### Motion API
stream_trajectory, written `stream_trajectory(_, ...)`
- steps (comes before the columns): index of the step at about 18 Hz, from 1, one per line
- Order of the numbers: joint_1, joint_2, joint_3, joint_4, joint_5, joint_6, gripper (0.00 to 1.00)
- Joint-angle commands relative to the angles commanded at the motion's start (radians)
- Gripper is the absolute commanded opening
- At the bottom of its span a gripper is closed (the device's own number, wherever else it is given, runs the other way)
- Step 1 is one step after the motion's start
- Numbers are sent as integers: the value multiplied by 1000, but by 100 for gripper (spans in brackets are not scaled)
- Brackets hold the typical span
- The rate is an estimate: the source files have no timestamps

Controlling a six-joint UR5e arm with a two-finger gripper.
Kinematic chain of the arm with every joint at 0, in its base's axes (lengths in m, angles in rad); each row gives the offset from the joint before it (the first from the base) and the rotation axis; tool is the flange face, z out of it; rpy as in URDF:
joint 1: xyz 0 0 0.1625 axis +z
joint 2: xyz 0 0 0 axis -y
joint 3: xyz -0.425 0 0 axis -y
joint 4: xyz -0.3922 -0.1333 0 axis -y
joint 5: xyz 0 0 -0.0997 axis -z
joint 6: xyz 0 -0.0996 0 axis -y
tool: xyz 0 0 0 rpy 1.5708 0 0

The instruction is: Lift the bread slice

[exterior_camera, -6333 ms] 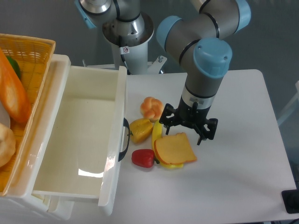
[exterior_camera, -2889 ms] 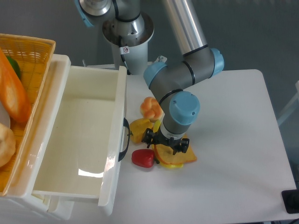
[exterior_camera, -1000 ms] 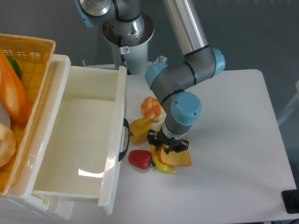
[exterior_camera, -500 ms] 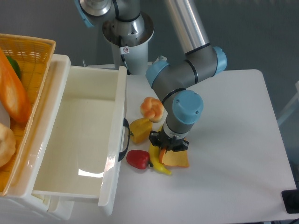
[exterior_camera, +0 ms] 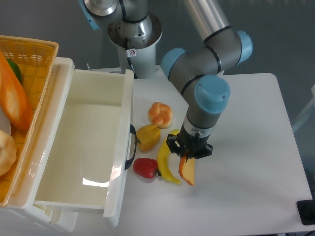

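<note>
The bread slice point(exterior_camera: 187, 171) is an orange-tan toy toast with a darker crust. It hangs edge-on and nearly vertical from my gripper point(exterior_camera: 186, 156), lifted off the white table. The gripper is shut on the slice's upper edge, right of the yellow banana point(exterior_camera: 165, 164). The fingertips are partly hidden by the slice and the gripper body.
A yellow banana, a red pepper point(exterior_camera: 144, 167), a yellow pepper point(exterior_camera: 148, 136) and a round lobed orange bun point(exterior_camera: 160, 113) lie left of the gripper. A white open drawer bin point(exterior_camera: 88, 142) with a black handle stands at the left, beside an orange basket point(exterior_camera: 29, 54) holding a baguette point(exterior_camera: 14, 101).
The gripper closed on the bread slice and has risen and moved right with it. The slice tipped from flat on the table to hanging vertical. The banana and red pepper shifted slightly.
</note>
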Motion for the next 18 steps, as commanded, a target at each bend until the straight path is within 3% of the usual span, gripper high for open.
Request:
stream_trajectory(7, 5, 55, -2, -28, 6, 264, 0)
stream_trajectory(10, 14, 60, 0, -78, 55, 373, 0)
stream_trajectory(18, 15, 63, -3, -89, 89, 384, 0)
